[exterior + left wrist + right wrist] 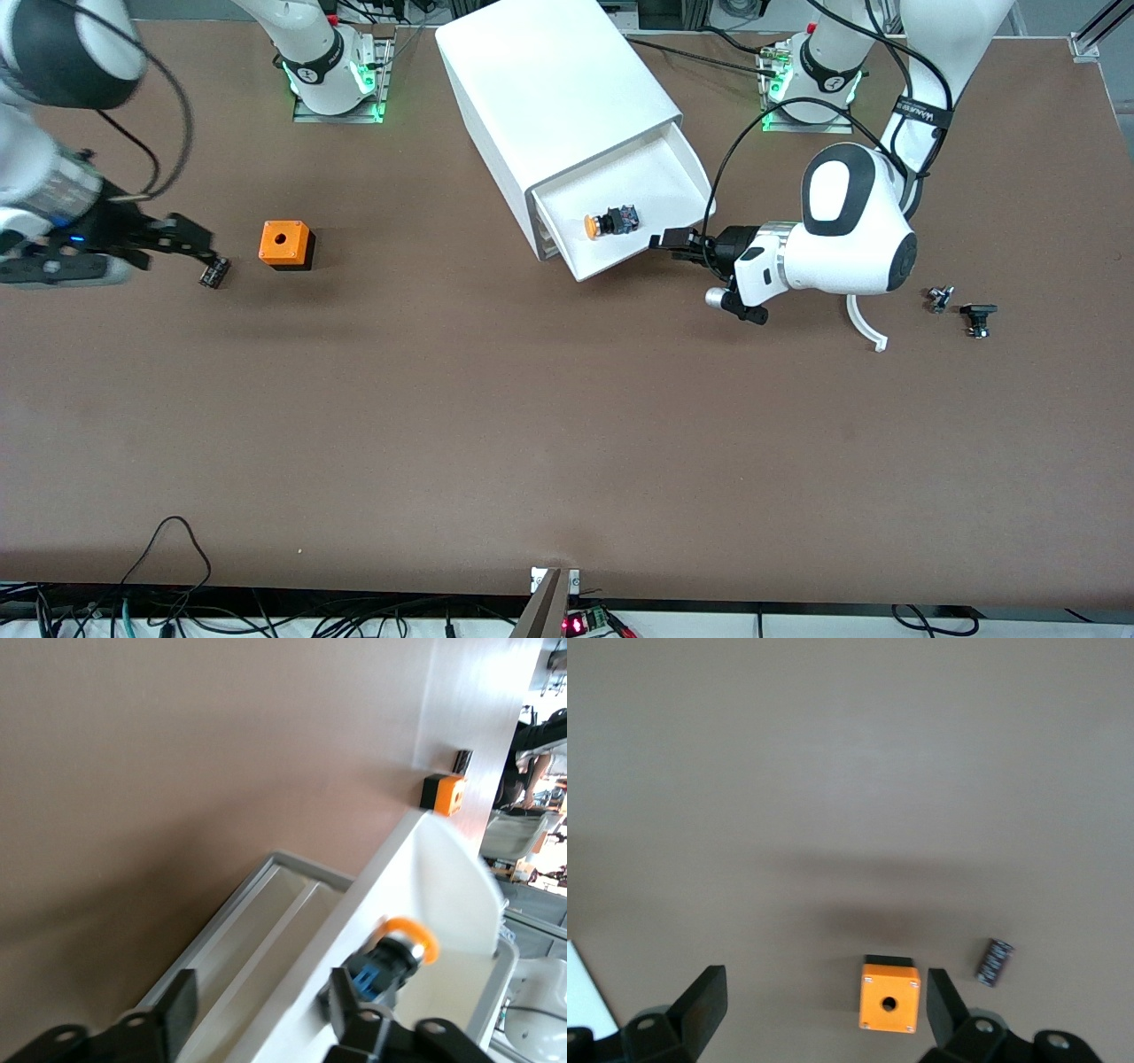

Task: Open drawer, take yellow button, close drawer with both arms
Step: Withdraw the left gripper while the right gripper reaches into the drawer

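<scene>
The white cabinet (549, 80) stands at the middle of the table. Its drawer (611, 263) is pulled out. The button (609, 222), an orange cap on a black body, lies on its side inside the drawer. My left gripper (671, 244) is open at the corner of the drawer's front toward the left arm's end. In the left wrist view its fingers (173, 1014) stand on either side of the drawer's front wall (443, 877), with the button (390, 957) just inside. My right gripper (190, 241) hangs open and holds nothing, over the table beside the orange cube.
The orange cube (285, 245) with a round hole sits toward the right arm's end, a small black part (213, 271) beside it. Toward the left arm's end lie two small dark parts (939, 299) (977, 316) and a curved white strip (864, 326).
</scene>
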Robot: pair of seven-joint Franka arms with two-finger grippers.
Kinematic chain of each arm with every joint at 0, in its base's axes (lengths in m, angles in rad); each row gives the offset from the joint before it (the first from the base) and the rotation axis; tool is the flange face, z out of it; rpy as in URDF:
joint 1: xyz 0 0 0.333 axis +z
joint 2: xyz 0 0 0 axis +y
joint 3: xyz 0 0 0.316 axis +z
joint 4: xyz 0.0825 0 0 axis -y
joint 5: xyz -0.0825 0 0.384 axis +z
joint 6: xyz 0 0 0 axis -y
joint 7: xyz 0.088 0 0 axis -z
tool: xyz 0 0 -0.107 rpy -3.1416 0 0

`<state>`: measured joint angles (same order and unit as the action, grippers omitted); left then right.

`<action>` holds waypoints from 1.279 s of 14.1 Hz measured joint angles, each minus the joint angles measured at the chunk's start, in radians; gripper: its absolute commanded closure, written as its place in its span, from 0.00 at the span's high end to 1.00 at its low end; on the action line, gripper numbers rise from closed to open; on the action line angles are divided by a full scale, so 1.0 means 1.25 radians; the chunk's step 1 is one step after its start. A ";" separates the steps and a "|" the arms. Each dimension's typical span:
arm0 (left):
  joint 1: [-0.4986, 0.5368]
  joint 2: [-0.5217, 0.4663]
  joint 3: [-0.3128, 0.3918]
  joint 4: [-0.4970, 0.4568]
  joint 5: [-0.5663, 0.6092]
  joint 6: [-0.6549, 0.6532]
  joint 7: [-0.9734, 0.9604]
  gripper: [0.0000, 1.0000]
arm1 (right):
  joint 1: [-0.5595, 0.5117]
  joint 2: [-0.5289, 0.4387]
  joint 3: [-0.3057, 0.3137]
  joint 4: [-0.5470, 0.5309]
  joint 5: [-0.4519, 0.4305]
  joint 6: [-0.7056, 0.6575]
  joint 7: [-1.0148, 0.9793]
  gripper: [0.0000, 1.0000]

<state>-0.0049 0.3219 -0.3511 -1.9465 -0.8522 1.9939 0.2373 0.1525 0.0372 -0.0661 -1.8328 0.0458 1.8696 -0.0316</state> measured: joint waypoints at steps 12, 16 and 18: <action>0.063 -0.230 0.125 0.124 0.561 -0.041 -0.015 1.00 | 0.287 0.163 0.007 0.188 0.002 0.069 0.005 1.00; 0.056 -0.283 0.195 0.154 0.679 -0.135 -0.015 1.00 | 0.408 0.321 0.041 0.403 0.002 0.077 -0.024 1.00; 0.053 -0.287 0.215 0.178 0.699 -0.167 -0.015 1.00 | 0.429 0.388 0.072 0.493 0.002 0.078 -0.071 1.00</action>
<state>0.0614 -0.0373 -0.0828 -1.7245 0.0221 1.7851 0.2180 0.6883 0.5224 0.0233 -1.2163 0.0485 1.9667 -0.1206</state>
